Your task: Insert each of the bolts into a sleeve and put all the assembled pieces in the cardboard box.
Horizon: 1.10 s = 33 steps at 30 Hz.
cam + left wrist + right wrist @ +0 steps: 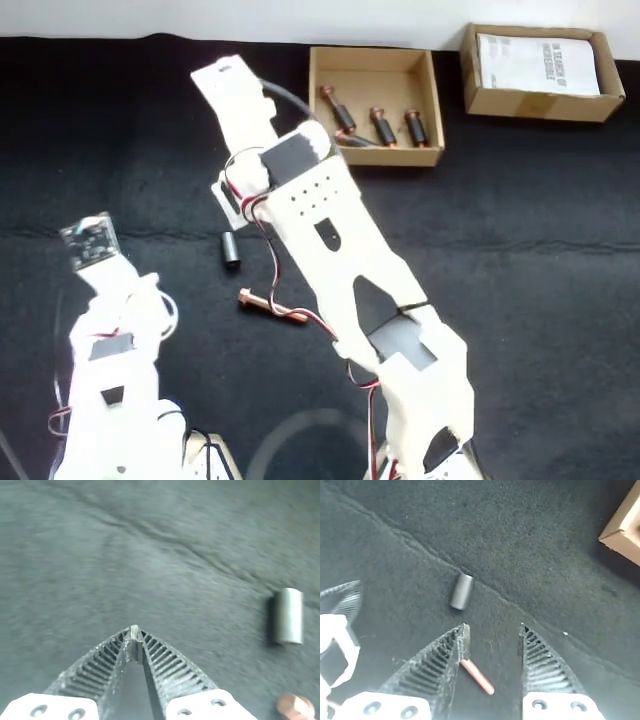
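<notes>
The right gripper point(493, 629) gapes empty over 1 bolt point(477, 676) near 1 sleeve point(461, 591), while the left gripper point(134, 632) is closed on nothing.

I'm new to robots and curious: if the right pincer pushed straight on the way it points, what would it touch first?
Probably the copper bolt, lying between the fingers of the open right pincer. The grey sleeve lies farther ahead. Depth is hard to judge.

Bolt point(477, 676) partly behind 1 finger point(445, 655) of the right tool point(493, 629), cardboard box point(626, 530) cut by the edge.
</notes>
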Each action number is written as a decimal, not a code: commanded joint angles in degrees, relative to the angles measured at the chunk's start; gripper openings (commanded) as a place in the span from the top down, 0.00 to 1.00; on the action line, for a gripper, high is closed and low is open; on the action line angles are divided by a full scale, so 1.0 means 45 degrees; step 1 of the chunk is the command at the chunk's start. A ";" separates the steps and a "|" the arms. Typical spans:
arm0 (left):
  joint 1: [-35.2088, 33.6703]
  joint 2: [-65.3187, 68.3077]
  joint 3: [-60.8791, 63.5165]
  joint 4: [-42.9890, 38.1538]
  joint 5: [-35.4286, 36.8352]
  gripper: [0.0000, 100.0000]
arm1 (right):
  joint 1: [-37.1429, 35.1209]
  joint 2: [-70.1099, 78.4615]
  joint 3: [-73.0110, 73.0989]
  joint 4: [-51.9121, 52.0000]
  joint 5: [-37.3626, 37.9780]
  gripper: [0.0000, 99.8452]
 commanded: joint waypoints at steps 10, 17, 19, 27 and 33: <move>-0.3311 -0.0205 -0.0127 -0.0137 -0.0098 0.98 | -0.0381 -0.0869 0.4386 -0.4718 -0.0156 0.86; -0.2862 -0.0205 -0.0147 -0.0195 -0.0098 0.98 | -0.1104 -0.0068 0.4913 -0.5734 -0.0938 0.86; -0.2882 -0.0205 -0.0147 -0.0195 -0.0098 0.98 | -0.1201 0.0694 0.4484 -0.5714 -0.0938 0.86; -0.2882 -0.0205 -0.0147 -0.0195 -0.0098 0.98 | -0.1241 0.3116 0.1690 -0.4913 -0.0938 0.86; -0.2882 -0.0205 -0.0147 -0.0176 -0.0098 0.98 | -0.1260 0.4640 -0.0010 -0.4562 -0.0938 0.86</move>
